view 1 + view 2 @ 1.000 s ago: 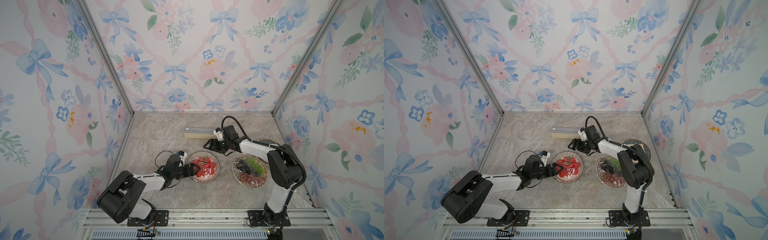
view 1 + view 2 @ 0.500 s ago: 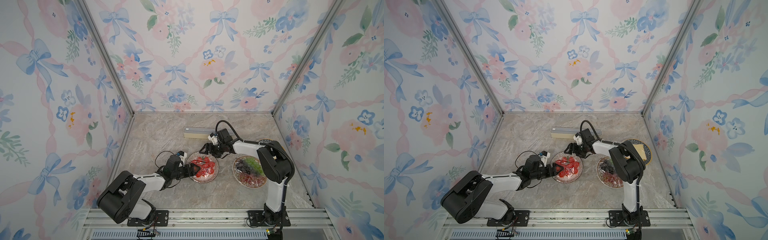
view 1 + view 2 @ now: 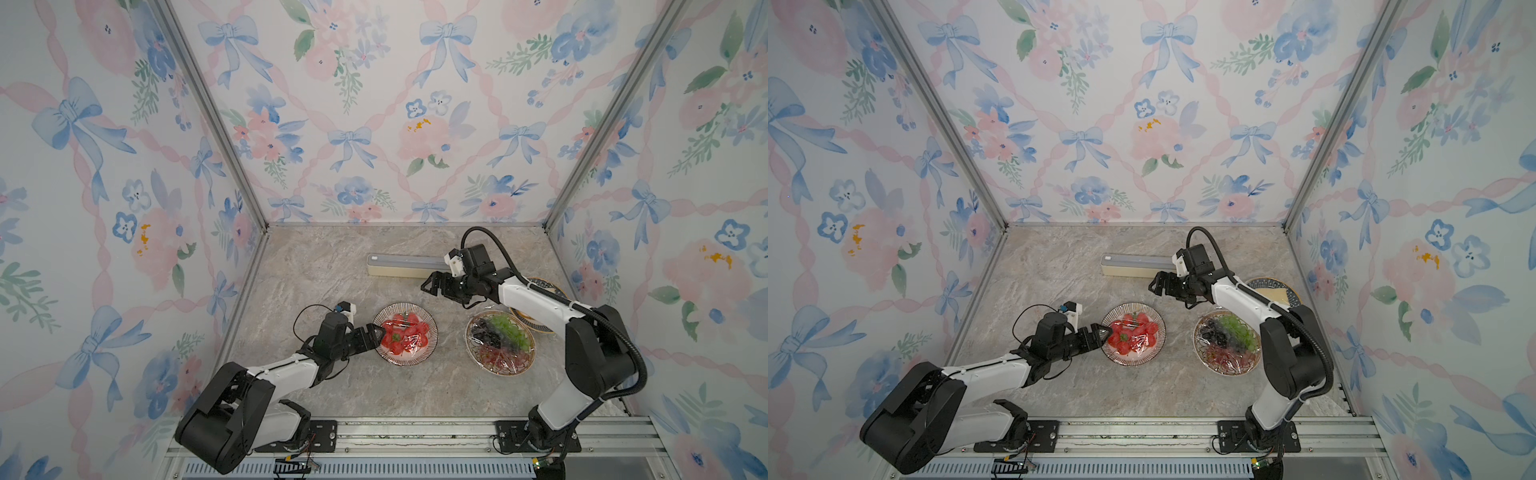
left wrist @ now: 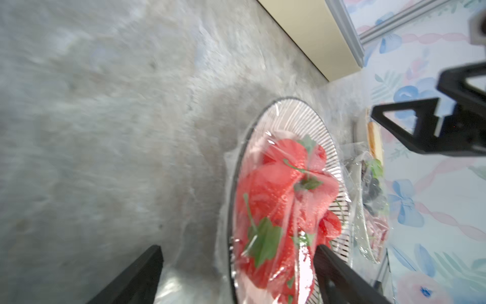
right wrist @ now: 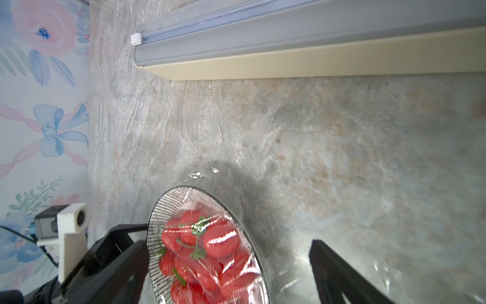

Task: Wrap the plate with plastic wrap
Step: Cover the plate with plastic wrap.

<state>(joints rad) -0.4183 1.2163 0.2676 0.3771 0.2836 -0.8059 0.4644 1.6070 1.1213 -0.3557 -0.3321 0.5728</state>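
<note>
One table (image 3: 316,270): grey marble-look top, nothing on it had shifted in the last second.
Right arm (image 3: 536,299): had pulled back from the plate's far rim toward the box. Half a second before, it was right at that rim.
Right gripper (image 3: 428,286): fingers spread wide and empty. It hung just in front of the box end, apart from the plate.
Left gripper (image 3: 377,332): had drawn back to the plate's left rim. Fingers (image 4: 142,273) were wide apart, one on the table side and one over the rim, clamped on nothing visible.
Box (image 3: 405,266): lay at the back, with no film seen running from it.
Grape plate (image 3: 468,336): already under film, beside the target, untouched.
Plate (image 3: 405,307): strawberries, centre front, between the two grippers.
Wrap (image 4: 302,258): lay crinkled over the strawberries and spilled past the rim onto the table.
Change: right side had let go and backed off; left fingers had eased wider.
Meaning: cover looked laid. Probably only edge tucking was left; couldn't tell if the far edge was under the rim.
</note>
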